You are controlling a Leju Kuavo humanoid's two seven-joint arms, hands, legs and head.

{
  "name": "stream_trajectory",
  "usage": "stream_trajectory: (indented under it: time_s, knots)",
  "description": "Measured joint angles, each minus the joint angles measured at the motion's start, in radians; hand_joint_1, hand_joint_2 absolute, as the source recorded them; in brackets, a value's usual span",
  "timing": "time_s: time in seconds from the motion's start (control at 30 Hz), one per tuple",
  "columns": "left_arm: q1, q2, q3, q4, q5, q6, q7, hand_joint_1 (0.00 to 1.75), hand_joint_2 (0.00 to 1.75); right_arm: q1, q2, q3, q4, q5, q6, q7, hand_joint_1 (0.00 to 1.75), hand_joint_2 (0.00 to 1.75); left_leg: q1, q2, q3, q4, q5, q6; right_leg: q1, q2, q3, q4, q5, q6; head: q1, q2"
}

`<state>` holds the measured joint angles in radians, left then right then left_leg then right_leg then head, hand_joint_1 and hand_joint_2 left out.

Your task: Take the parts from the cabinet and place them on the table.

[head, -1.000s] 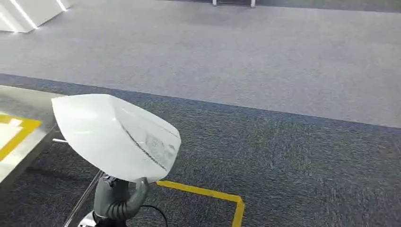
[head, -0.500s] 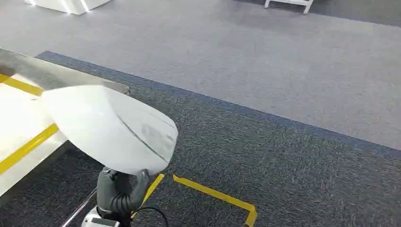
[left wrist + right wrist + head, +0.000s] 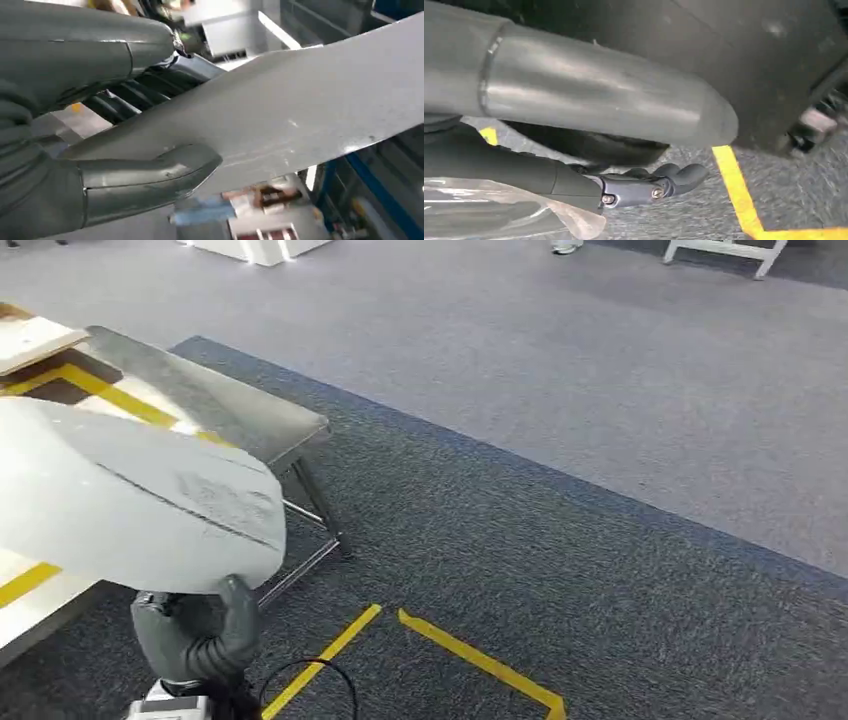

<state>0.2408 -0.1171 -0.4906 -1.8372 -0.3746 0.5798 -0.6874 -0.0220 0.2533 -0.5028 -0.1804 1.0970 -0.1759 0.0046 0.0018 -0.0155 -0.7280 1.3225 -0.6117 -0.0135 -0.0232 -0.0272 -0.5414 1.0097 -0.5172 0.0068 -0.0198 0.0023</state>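
The left hand (image 3: 195, 630) gripped a large white curved part (image 3: 130, 505) (smooth, glossy, one thin dark line across it) from below, held above the table's (image 3: 215, 405) near edge. Right hand (image 3: 589, 125): grip unclear.

Lighting: even, fairly bright indoor light from overhead; soft shadow beneath the steel table (image 3: 250, 420). Mild glare on the white part (image 3: 130, 500) and along the table's metal edge. Head view: slight motion blur, moderately sharp carpet (image 3: 560, 540). Left wrist view: background heavily out of focus, bright strip lights smeared. Right wrist view: dim, shadowed, probably underexposed; floor tape (image 3: 736, 195) soft.
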Motion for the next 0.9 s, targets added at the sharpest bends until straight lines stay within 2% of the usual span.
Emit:
stream_trajectory:
  time_s: [0.03,0.07,0.1,0.13,0.17,0.2,0.27,0.3,0.33,0.37,0.4,0.43,0.47,0.5,0.53,0.57,0.6,0.63,0.67,0.7,0.73,0.8,0.83,0.87,0.9]
  knots:
    - [0.014,0.004,0.002,-0.002,-0.004,0.013,0.0,1.75,1.75,0.002,0.002,0.002,0.0,0.013,0.001,-0.001,0.0,0.0,0.003,0.003,-0.004,0.005,0.012,-0.002,0.0,-0.015,0.004,0.0,-0.004,0.001,0.0,0.0]
    - [0.025,0.007,0.003,-0.006,-0.008,0.027,0.003,1.75,1.75,0.003,0.004,0.008,0.0,0.026,-0.001,-0.008,0.0,0.0,0.005,0.007,0.012,-0.03,0.044,-0.003,0.0,-0.028,0.009,0.0,-0.007,0.002,0.0,0.0]
    - [0.035,0.011,0.003,-0.012,-0.012,0.04,0.01,1.75,1.75,0.004,0.008,0.012,0.0,0.035,-0.005,-0.016,0.0,0.0,0.006,0.015,0.047,-0.104,0.092,-0.003,0.0,-0.041,0.015,0.0,-0.012,0.003,0.0,0.0]
    - [0.043,0.013,0.003,-0.02,-0.013,0.051,0.017,1.75,1.75,0.003,0.012,0.016,0.0,0.043,-0.01,-0.024,0.0,0.0,0.006,0.036,0.094,-0.198,0.139,0.0,0.0,-0.052,0.023,0.0,-0.017,0.006,0.0,0.0]
    - [0.047,0.016,0.003,-0.026,-0.013,0.056,0.019,1.75,1.75,0.001,0.015,0.019,0.0,0.045,-0.012,-0.027,0.0,0.0,0.002,0.08,0.129,-0.269,0.152,0.004,0.002,-0.061,0.029,-0.001,-0.024,0.013,0.0,0.0]
    - [0.048,0.018,0.002,-0.028,-0.013,0.058,0.02,1.75,1.75,0.001,0.016,0.023,0.0,0.046,-0.012,-0.029,0.0,0.0,-0.012,0.096,0.137,-0.287,0.138,0.009,0.01,-0.072,0.028,0.002,-0.031,0.023,-0.002,0.0]
    - [0.058,0.02,0.001,-0.036,-0.013,0.061,0.023,1.75,1.75,-0.002,0.018,0.029,0.0,0.048,-0.013,-0.03,0.0,0.0,-0.01,0.077,0.134,-0.283,0.133,0.021,0.011,-0.093,0.032,-0.004,-0.037,0.03,0.002,0.0]
    - [0.064,0.022,0.001,-0.038,-0.013,0.064,0.027,1.75,1.75,-0.003,0.018,0.032,0.0,0.053,-0.013,-0.035,0.0,0.0,-0.011,0.065,0.133,-0.283,0.131,0.026,0.011,-0.106,0.052,-0.01,-0.037,0.032,0.002,0.0]
    - [0.068,0.023,0.002,-0.044,-0.013,0.067,0.032,1.75,1.75,-0.006,0.019,0.035,0.0,0.06,-0.015,-0.041,0.0,0.0,-0.005,0.05,0.138,-0.293,0.137,0.035,0.011,-0.11,0.056,-0.01,-0.042,0.041,0.0,0.0]
    - [0.073,0.023,0.001,-0.05,-0.013,0.071,0.034,1.75,1.75,-0.007,0.019,0.04,-0.001,0.068,-0.016,-0.045,0.0,0.0,0.0,0.042,0.14,-0.295,0.139,0.04,0.009,-0.053,0.045,0.006,-0.058,0.046,0.005,0.0]
    - [0.072,0.023,0.0,-0.053,-0.016,0.077,0.034,1.75,1.75,-0.009,0.019,0.045,-0.001,0.075,-0.016,-0.051,0.0,0.0,0.002,0.033,0.14,-0.295,0.14,0.046,0.007,-0.006,0.02,0.058,-0.09,0.045,0.011,0.0]
    - [0.073,0.023,0.0,-0.056,-0.022,0.084,0.034,1.75,1.75,-0.01,0.02,0.05,-0.001,0.079,-0.014,-0.053,0.0,0.0,0.002,0.023,0.139,-0.295,0.139,0.049,0.007,0.013,-0.019,0.136,-0.126,0.045,0.014,0.0]
    - [0.076,0.023,-0.001,-0.059,-0.028,0.089,0.035,1.75,1.75,-0.009,0.02,0.054,0.0,0.082,-0.01,-0.052,0.0,0.0,0.002,0.012,0.139,-0.295,0.138,0.051,0.007,0.02,-0.064,0.221,-0.158,0.045,0.014,0.0]
    - [0.078,0.024,-0.001,-0.06,-0.034,0.093,0.04,1.75,1.75,-0.008,0.02,0.058,0.0,0.086,-0.007,-0.045,0.0,0.0,0.001,-0.002,0.14,-0.294,0.137,0.053,0.009,0.023,-0.106,0.291,-0.176,0.045,0.014,0.0]
    - [0.08,0.025,-0.001,-0.06,-0.038,0.098,0.054,1.75,1.75,-0.011,0.02,0.06,0.0,0.094,-0.001,-0.033,0.0,0.0,0.0,-0.017,0.142,-0.294,0.136,0.053,0.01,0.025,-0.127,0.311,-0.162,0.045,0.014,0.0]
    - [0.08,0.026,-0.002,-0.06,-0.038,0.102,0.061,1.75,1.75,-0.014,0.02,0.064,0.0,0.1,0.009,-0.022,0.0,0.0,0.001,-0.031,0.145,-0.294,0.135,0.053,0.011,0.026,-0.122,0.284,-0.128,0.043,0.014,0.0]
    - [0.081,0.026,-0.003,-0.06,-0.04,0.105,0.066,1.75,1.75,-0.016,0.02,0.068,-0.001,0.104,0.018,-0.016,0.0,0.0,0.001,-0.048,0.148,-0.294,0.134,0.053,0.011,0.029,-0.097,0.216,-0.077,0.04,0.015,0.0]
    - [0.08,0.026,-0.004,-0.06,-0.042,0.106,0.069,1.75,1.75,-0.016,0.02,0.071,-0.001,0.107,0.027,-0.014,0.0,0.0,0.002,-0.063,0.151,-0.294,0.133,0.051,0.01,0.04,-0.062,0.128,-0.025,0.038,0.015,0.0]
    - [0.081,0.026,-0.005,-0.06,-0.042,0.108,0.07,1.75,1.75,-0.014,0.02,0.076,0.0,0.108,0.032,-0.013,0.0,0.0,0.002,-0.075,0.151,-0.293,0.13,0.047,0.006,0.08,-0.032,0.048,0.014,0.036,0.016,0.0]
    - [0.08,0.027,-0.005,-0.06,-0.042,0.108,0.07,1.75,1.75,-0.013,0.021,0.079,0.001,0.108,0.034,-0.01,0.0,0.0,-0.004,-0.085,0.145,-0.287,0.13,0.041,0.001,0.133,-0.025,0.026,0.0,0.034,0.016,0.0]
    - [0.08,0.028,-0.005,-0.06,-0.042,0.109,0.071,1.75,1.75,-0.014,0.021,0.081,0.001,0.108,0.034,-0.01,0.0,0.0,0.0,-0.098,0.138,-0.284,0.132,0.037,0.0,0.125,-0.005,0.01,-0.007,0.032,0.015,0.0]
    - [0.084,0.029,-0.004,-0.06,-0.055,0.115,0.071,1.75,1.75,-0.014,0.023,0.082,0.001,0.108,0.051,-0.007,0.0,0.0,0.007,-0.118,0.133,-0.291,0.14,0.023,0.007,0.108,-0.007,0.012,-0.005,0.025,0.016,0.0]
    - [0.087,0.029,-0.003,-0.061,-0.063,0.117,0.071,1.75,1.75,-0.014,0.024,0.083,0.001,0.113,0.052,-0.006,0.0,0.0,0.005,-0.131,0.131,-0.29,0.139,0.019,0.001,0.095,-0.003,0.007,-0.002,0.019,0.015,0.0]
    - [0.093,0.029,-0.001,-0.067,-0.067,0.118,0.072,1.75,1.75,-0.014,0.03,0.084,0.001,0.124,0.051,0.0,0.0,0.0,0.004,-0.104,0.131,-0.281,0.131,0.016,-0.003,0.081,0.002,0.001,0.0,0.012,0.016,0.0]
    - [0.097,0.029,0.0,-0.075,-0.068,0.121,0.072,1.75,1.75,-0.011,0.029,0.085,0.001,0.137,0.05,0.007,0.0,0.0,-0.001,-0.047,0.117,-0.247,0.107,0.009,-0.002,0.067,0.006,0.0,-0.003,0.003,0.001,0.0]
